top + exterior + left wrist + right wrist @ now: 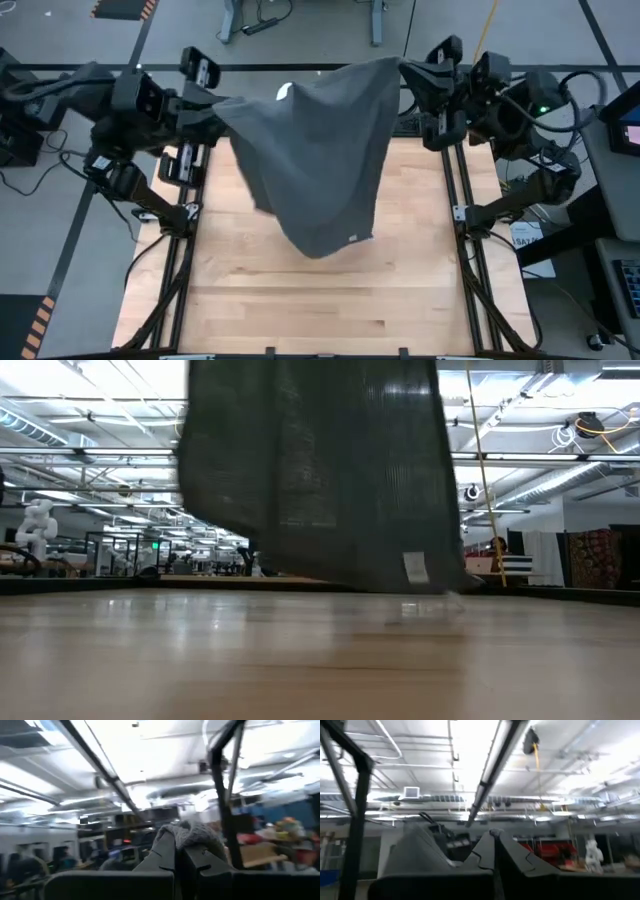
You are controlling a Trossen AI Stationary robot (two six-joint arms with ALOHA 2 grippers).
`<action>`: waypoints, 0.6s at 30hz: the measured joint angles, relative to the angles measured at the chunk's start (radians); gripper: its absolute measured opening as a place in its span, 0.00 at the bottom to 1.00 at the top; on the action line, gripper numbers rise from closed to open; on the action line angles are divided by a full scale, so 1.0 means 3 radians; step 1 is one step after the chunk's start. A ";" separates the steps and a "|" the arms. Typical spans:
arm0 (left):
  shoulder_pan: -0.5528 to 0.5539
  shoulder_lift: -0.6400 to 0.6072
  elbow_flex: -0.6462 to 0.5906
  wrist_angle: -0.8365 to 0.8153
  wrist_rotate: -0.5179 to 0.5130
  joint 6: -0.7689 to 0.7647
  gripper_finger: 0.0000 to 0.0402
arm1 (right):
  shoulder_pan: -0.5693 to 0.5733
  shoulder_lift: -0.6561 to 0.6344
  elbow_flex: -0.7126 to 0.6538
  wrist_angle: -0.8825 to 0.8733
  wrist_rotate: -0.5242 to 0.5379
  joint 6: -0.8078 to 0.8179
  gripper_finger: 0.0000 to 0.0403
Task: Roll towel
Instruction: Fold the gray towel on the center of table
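Observation:
The dark grey towel [320, 150] hangs spread between my two grippers over the far half of the table. Its small white tag [415, 567] sits near the lower edge, which hangs just over the wooden table top [320, 650]; I cannot tell whether it touches. My left gripper [215, 105] is shut on the towel's upper left corner. My right gripper [405, 70] is shut on its upper right corner. Both are raised high near the table's far edge. My left gripper pinches a bunched bit of the towel's upper corner [192, 834] between its two shut fingers, at their free ends. The towel hangs below and toward the table's right. My right gripper pinches the other upper corner [487, 836] between its shut fingers. The cloth [415, 855] falls away from them toward the table's left. The top edge between the two holds sags a little.
Dark frame rails [465, 220] run along the table's left and right sides. The near half of the wooden table [320, 300] lies bare in front of the hanging towel. Cables and equipment stand beyond the right rail [560, 200].

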 joint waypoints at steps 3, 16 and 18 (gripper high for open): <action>-0.0154 -0.0008 0.0007 0.0147 -0.0488 0.0243 0.00 | 0.0144 0.0213 0.0477 -0.0254 0.0025 -0.0251 0.00; 0.0043 -0.0115 0.0008 -0.1647 -0.2672 0.0177 0.00 | 0.0394 0.0577 0.1208 -0.1586 0.1530 -0.0705 0.00; 0.0170 -0.0117 0.0008 -0.2238 -0.2628 -0.0287 0.00 | 0.0377 0.0578 0.1207 -0.1899 0.1695 -0.0578 0.00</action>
